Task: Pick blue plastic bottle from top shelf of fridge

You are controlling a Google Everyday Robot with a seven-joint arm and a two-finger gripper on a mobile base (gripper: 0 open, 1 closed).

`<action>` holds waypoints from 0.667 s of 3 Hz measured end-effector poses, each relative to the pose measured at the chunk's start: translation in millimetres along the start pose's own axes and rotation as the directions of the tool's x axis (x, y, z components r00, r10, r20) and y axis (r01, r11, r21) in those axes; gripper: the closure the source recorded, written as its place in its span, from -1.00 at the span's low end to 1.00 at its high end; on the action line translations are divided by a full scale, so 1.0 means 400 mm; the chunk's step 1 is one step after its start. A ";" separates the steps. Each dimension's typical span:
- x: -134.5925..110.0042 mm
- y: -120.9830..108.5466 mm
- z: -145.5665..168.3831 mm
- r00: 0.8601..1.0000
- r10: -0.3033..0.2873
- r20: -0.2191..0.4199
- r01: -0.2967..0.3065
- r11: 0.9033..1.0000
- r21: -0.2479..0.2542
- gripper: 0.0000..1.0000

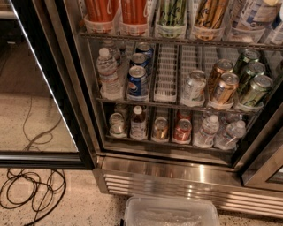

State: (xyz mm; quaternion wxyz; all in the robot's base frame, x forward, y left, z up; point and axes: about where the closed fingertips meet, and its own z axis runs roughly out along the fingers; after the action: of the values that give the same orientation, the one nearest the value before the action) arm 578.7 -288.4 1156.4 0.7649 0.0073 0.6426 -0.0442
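The fridge [185,174] stands open, its black-framed glass door [53,110] swung out to the left. The top shelf [177,40] runs along the upper edge and holds tall cans in white lane trays. The blue plastic bottle [253,15] stands in the far right lane; only its pale blue-and-white label shows, and its cap is cut off by the frame. My gripper [275,13] is a pale shape at the upper right corner, right beside the bottle and mostly out of view.
The middle rack holds a water bottle [107,73], Pepsi cans [137,81] and gold and green cans [241,84]. The bottom rack holds small cans and water bottles [208,130]. A clear plastic bin [170,214] sits on the floor in front. Black cables [31,190] lie at lower left.
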 end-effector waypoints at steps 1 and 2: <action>-0.003 0.044 -0.031 0.996 0.060 -0.060 -0.066 0.993 -0.103 1.00; 0.033 0.071 -0.076 0.985 0.066 -0.157 -0.096 0.977 -0.190 1.00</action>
State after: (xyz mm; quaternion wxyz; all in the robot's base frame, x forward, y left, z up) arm 553.3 -259.0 1137.0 0.7127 -0.0389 0.6984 0.0517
